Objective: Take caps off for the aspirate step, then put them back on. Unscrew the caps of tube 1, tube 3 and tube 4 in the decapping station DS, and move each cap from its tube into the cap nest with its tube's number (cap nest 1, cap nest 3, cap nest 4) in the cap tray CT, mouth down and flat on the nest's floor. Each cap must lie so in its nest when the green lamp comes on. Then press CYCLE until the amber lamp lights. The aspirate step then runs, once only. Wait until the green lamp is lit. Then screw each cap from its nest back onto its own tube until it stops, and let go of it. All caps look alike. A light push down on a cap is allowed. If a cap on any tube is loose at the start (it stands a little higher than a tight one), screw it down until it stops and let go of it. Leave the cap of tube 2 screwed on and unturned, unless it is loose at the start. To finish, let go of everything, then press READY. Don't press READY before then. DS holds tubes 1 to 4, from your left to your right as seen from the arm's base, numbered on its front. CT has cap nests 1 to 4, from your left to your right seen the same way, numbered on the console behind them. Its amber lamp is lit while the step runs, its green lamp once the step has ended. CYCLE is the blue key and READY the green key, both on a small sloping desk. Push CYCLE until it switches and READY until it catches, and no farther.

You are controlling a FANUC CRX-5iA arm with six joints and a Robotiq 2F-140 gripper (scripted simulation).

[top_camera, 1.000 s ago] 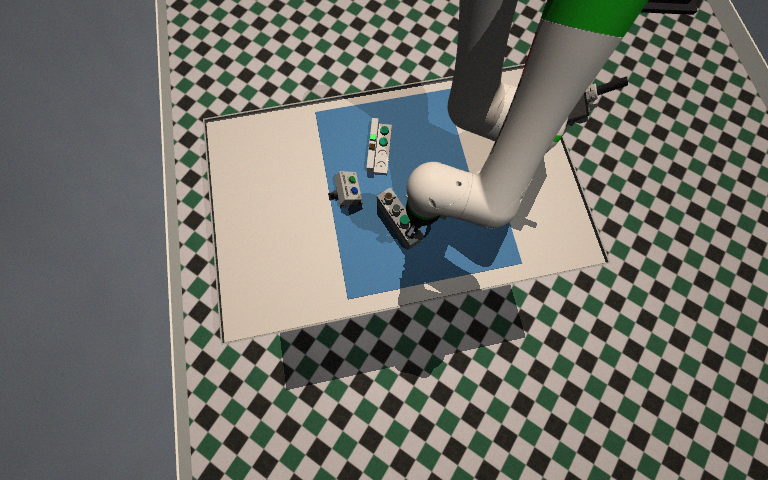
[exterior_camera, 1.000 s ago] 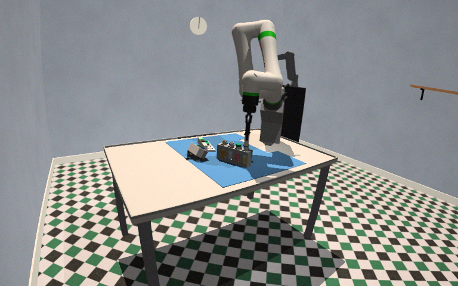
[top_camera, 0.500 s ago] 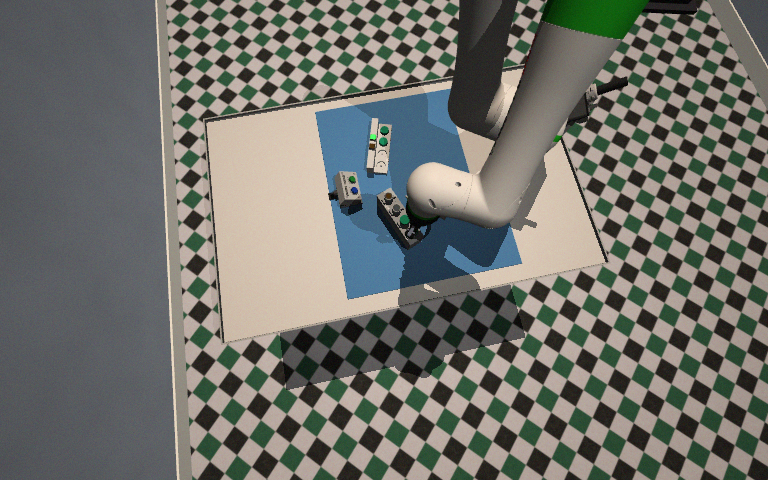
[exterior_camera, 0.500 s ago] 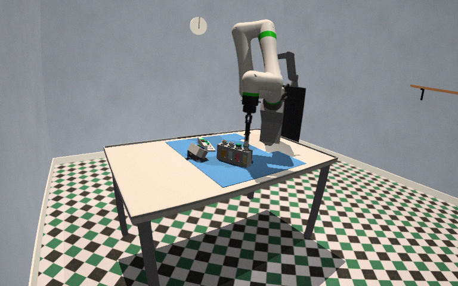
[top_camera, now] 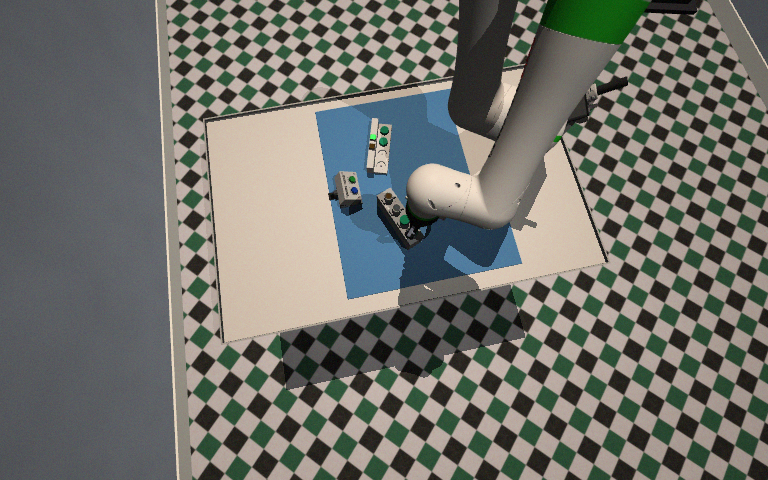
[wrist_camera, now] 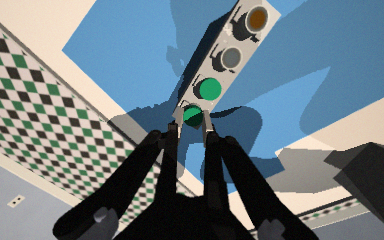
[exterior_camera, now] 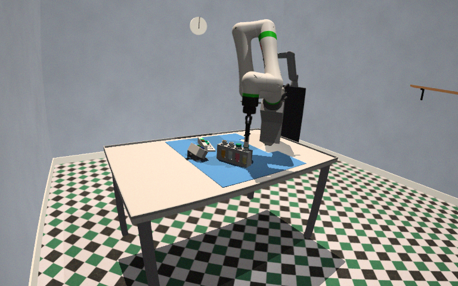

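Note:
The decapping station DS [top_camera: 390, 221] [exterior_camera: 234, 155] [wrist_camera: 239, 42] stands on the blue mat [top_camera: 368, 266]. My gripper [top_camera: 411, 232] [exterior_camera: 246, 145] [wrist_camera: 193, 116] points straight down and is shut on a green cap [wrist_camera: 193, 115] at the top of tube 1, at the station's end. Tube 2 beside it carries its green cap [top_camera: 404, 219] [exterior_camera: 238, 145] [wrist_camera: 210, 88]. Tube 3 [wrist_camera: 231, 57] and tube 4 [wrist_camera: 257, 18] stand open. In the cap tray CT [top_camera: 378, 159] [exterior_camera: 209, 146], two green caps [top_camera: 385, 129] [top_camera: 383, 141] lie in nests 4 and 3; nests 1 and 2 are empty. The green lamp [top_camera: 372, 136] is lit.
The sloping key desk [top_camera: 343, 184] [exterior_camera: 197, 151] with the green READY key [top_camera: 352, 179] and the blue CYCLE key [top_camera: 354, 191] stands beside the station. The arm's elbow [top_camera: 447, 192] hangs over the station's far side. The arm's pedestal [exterior_camera: 270, 128] is at the table's back.

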